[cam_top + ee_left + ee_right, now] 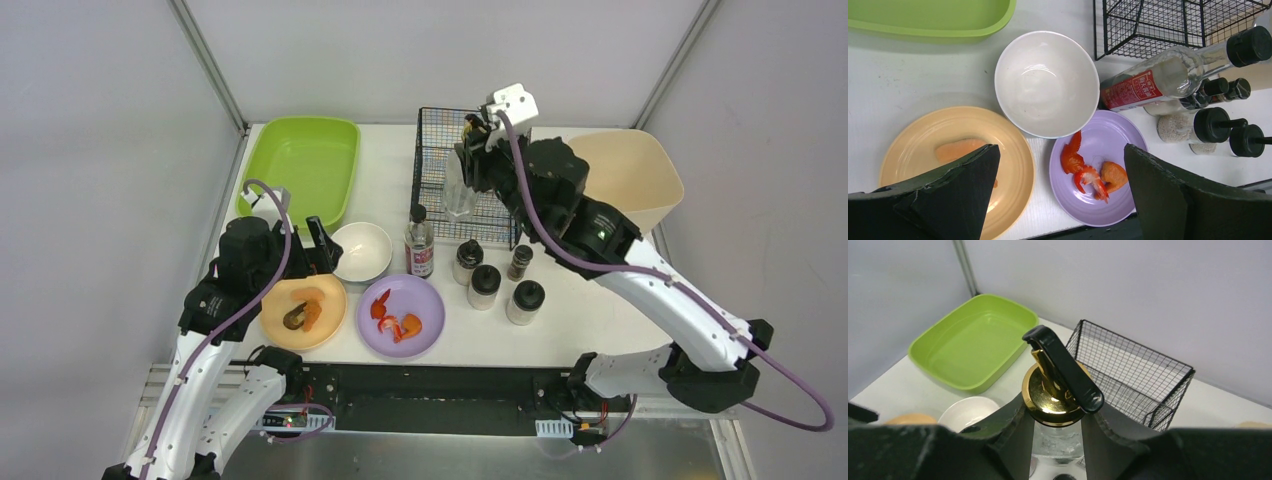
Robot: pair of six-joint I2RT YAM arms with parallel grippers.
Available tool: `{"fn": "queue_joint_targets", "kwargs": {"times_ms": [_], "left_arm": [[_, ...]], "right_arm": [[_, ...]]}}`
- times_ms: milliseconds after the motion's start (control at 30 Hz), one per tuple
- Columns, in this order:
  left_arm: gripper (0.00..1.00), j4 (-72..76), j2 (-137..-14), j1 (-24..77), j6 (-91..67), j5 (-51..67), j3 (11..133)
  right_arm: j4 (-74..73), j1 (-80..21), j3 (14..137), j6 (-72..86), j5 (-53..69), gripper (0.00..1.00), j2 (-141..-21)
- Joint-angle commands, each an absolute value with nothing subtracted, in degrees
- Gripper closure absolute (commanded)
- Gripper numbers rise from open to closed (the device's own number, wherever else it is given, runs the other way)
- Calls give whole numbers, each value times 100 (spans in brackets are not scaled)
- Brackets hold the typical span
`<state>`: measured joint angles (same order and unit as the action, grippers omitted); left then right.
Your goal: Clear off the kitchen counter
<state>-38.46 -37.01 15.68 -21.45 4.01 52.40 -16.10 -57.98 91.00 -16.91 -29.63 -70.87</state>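
The kitchen counter (388, 170), a flat matte white tabletop, carries everything here. A black-and-metal rail (440, 385) runs along its front edge.

At the far left sits a glossy lime-green plastic tray with rounded corners (300, 160). Nearer the front, the left gripper (1060, 155) hangs with its dark, rough-faced fingers spread wide and nothing between them. Below it is a round peach-coloured plate (335, 298) bearing orange and brown food pieces (303, 315). Touching that plate's far edge is a smooth, round white bowl (361, 250).

Just right of both lies a round lilac plate (428, 298) with red-orange shrimp (395, 322). Behind it stands a clear bottle with a black cap and a red label (420, 248). The white characters on the label are too small to read.

A black wire-mesh basket (440, 125), rectangular, stands at the back. In front of it are four small clear jars with black lids (484, 285), clustered together.

The right gripper (1055, 432) is clamped on the neck of a clear glass dispenser bottle (458, 190), which has a shiny gold collar and a black lever spout. The bottle is held upright, and in the top view it overlaps the basket's front part. It is above the basket, not inside it.

A beige plastic bin (630, 175) sits at the far right.
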Motion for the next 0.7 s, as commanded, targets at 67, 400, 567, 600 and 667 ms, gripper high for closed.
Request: {"fn": "queue_joint_targets", "kwargs": {"times_ms": [67,400,567,600,667], "left_arm": [[0,-3718,-3678,1480,-2074,592,5175],[0,-3718,-3645,1315,-2036,850,5146],[0,-3718,-3656,1280,-2000,848,5120],[0,-3718,-3667,1256,-1996,857,5117],[0,-3718,-3695,1198,-2004,923,5122]], "right_arm": [[-644,-5077,10236,-2097,-3029,100,-7699],[-133,-4028,11505,-1882,-2627,100,-8848],[-247,-3790,12365,-1811,-2635,100,-9582],[-256,-3755,12483,-1811,-2634,100,-9719],[-246,-3698,12686,-1758,-2648,100,-9941]]}}
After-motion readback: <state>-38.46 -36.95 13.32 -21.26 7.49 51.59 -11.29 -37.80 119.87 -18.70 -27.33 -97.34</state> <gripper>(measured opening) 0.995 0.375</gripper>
